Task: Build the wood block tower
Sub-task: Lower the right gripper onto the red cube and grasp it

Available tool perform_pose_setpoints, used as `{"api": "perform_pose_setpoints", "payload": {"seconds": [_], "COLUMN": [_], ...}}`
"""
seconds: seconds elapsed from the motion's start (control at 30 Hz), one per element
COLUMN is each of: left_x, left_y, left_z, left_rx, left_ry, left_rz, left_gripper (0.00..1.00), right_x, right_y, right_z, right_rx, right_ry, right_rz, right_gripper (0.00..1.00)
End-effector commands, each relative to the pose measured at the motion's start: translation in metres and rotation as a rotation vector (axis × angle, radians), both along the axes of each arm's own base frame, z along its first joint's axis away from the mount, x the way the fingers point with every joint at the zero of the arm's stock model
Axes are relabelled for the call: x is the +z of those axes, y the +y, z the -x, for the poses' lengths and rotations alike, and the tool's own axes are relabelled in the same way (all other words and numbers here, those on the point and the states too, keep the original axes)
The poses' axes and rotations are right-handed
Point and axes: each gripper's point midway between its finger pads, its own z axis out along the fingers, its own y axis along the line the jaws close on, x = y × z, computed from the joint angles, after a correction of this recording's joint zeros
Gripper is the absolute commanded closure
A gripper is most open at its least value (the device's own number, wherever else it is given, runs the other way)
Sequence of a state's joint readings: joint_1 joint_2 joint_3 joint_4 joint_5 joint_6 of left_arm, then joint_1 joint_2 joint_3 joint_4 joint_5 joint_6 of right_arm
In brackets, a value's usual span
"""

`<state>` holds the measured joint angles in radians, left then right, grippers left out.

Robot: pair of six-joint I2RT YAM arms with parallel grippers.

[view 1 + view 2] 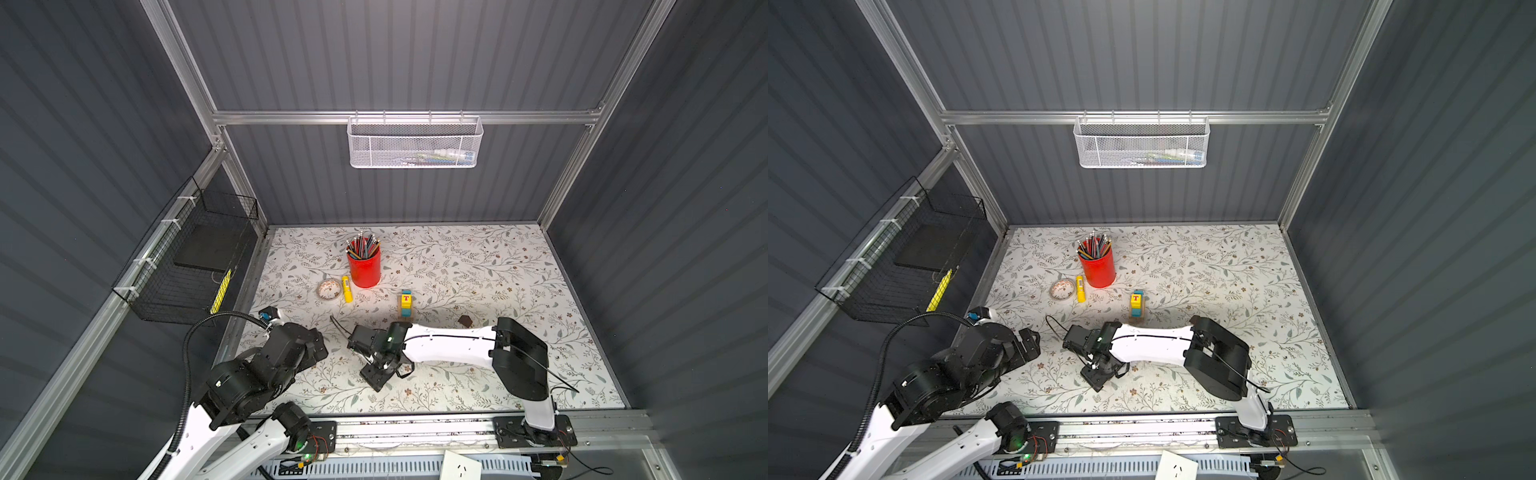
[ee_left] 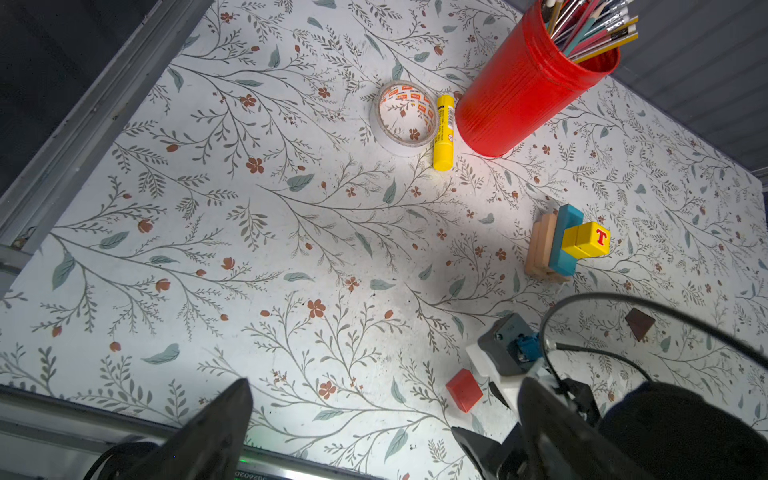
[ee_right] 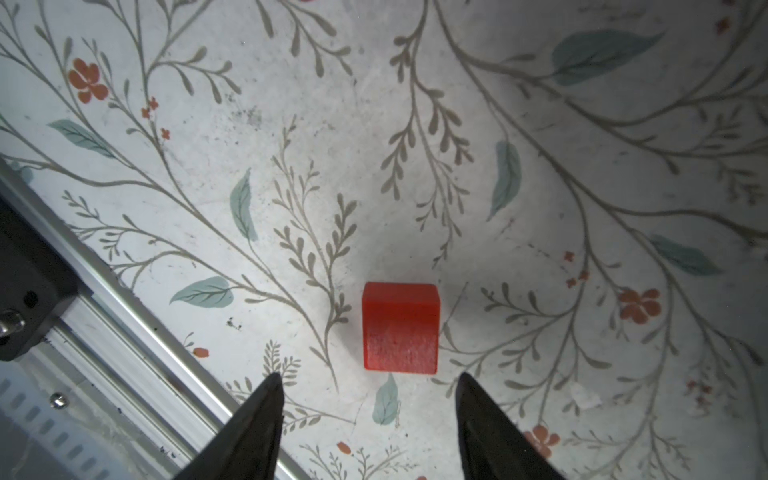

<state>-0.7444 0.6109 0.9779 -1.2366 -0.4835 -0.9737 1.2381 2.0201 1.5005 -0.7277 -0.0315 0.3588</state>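
Observation:
The wood block tower (image 1: 406, 305) (image 1: 1136, 306) stands mid-table: tan planks at the base, a blue plank (image 2: 564, 240) across them, and two yellow cubes (image 2: 586, 240), the outer one with a red T. A dark brown roof piece (image 1: 464, 321) (image 2: 639, 323) lies to its right. The red cube (image 3: 400, 328) (image 2: 464, 390) sits alone on the table, hidden under the right arm in both top views. My right gripper (image 3: 368, 380) (image 1: 377, 376) points down at it, open, the cube just beyond its fingertips and untouched. My left gripper (image 2: 386, 399) (image 1: 316, 338) hangs open and empty at the left.
A red pencil cup (image 1: 364, 266), a yellow glue stick (image 1: 346, 289) and a tape roll (image 1: 329, 289) sit behind the tower. A black wire basket (image 1: 195, 257) hangs on the left wall, a white mesh basket (image 1: 413, 141) on the back wall. A metal rail (image 1: 415, 428) runs along the front edge.

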Motion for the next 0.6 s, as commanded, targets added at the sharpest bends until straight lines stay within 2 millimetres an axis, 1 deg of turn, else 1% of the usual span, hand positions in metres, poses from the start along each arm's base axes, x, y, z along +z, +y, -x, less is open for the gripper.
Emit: {"api": "perform_pose_setpoints", "payload": {"seconds": [0.0,0.07,0.17,0.33,0.57], "left_x": [0.005,0.005,0.005,0.004,0.002], "left_y": [0.009,0.009,0.009,0.009,0.006], "left_z": [0.003,0.003,0.003,0.004,0.001], "left_rx": [0.029,0.031,0.030,0.033,0.028], "left_ry": [-0.006,-0.007,-0.008,-0.008,0.000], "left_rz": [-0.018,-0.014,-0.010,-0.007,-0.011], "left_gripper": [0.01,0.01,0.01,0.01,0.01], "right_x": [-0.003,-0.007,-0.010,-0.016,-0.022], "right_y": [-0.004,-0.004,-0.007,-0.009,-0.010], "right_z": [-0.005,-0.006,-0.013,-0.017,-0.016], "right_rx": [-0.020,-0.022,-0.040,-0.060,-0.062], "right_ry": [-0.020,-0.017,-0.043,-0.025,0.002], "right_rz": [0.055,0.079,0.116,0.135,0.152], "right_gripper": [0.38,0.40,0.43,0.48,0.55]}}
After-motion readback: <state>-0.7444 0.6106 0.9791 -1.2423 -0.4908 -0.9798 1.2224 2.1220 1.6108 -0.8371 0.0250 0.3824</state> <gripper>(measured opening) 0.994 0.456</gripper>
